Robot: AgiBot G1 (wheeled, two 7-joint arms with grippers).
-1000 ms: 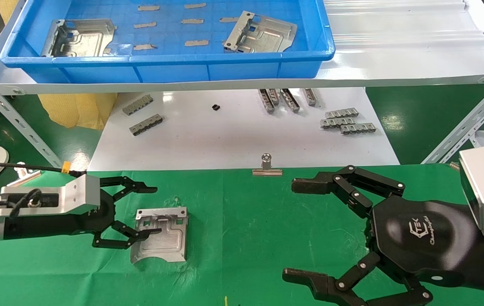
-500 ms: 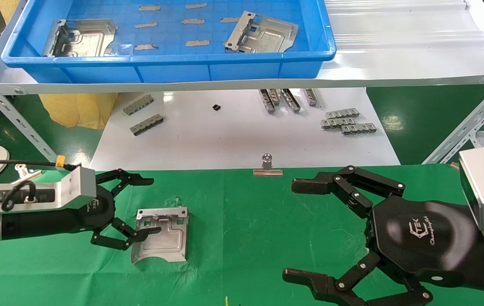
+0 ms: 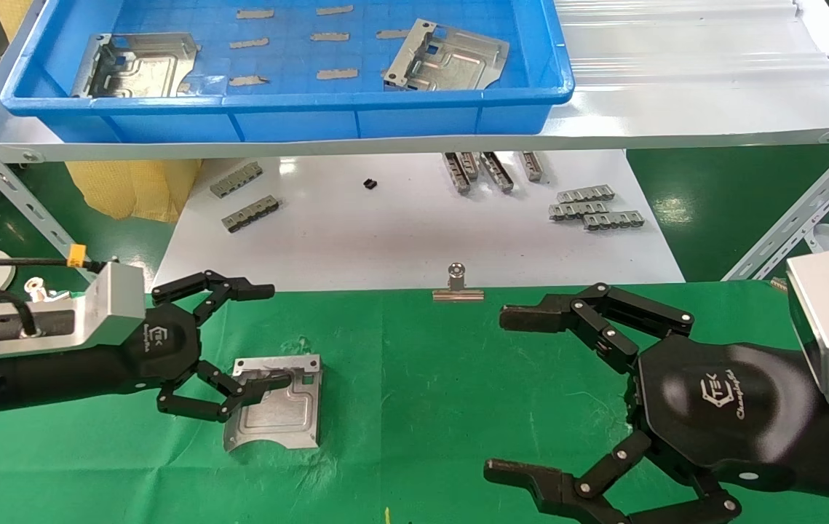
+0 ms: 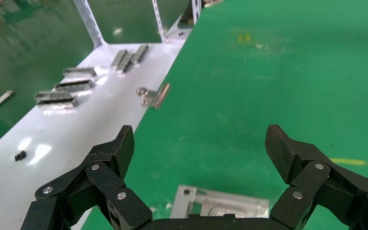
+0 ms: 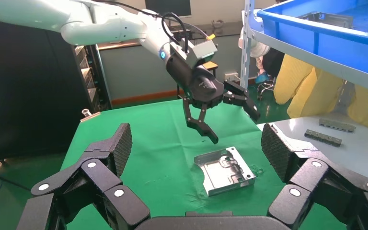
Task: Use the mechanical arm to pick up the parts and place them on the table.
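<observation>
The left gripper (image 3: 266, 336), fingers spread, has lifted and swung toward the green table's (image 3: 458, 378) far edge since a second ago. The stamped metal plate (image 3: 276, 411) lies flat, left of centre, unmoved. The right gripper (image 3: 512, 397) hangs spread near the right edge, unchanged.

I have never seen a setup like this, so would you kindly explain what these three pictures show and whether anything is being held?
This is a two-armed robot; each arm ends in a black pincer. The wide picture comes from its head camera; the other two come from cameras on each wrist. The left pincer hangs open over a silver metal part lying flat on the green-cloth table; the right wrist view shows it clear of the part. The right pincer waits open, off to the side. Neither holds anything. Two more parts lie in the blue tray on the shelf behind. Small grey strips lie on the white board below it.
</observation>
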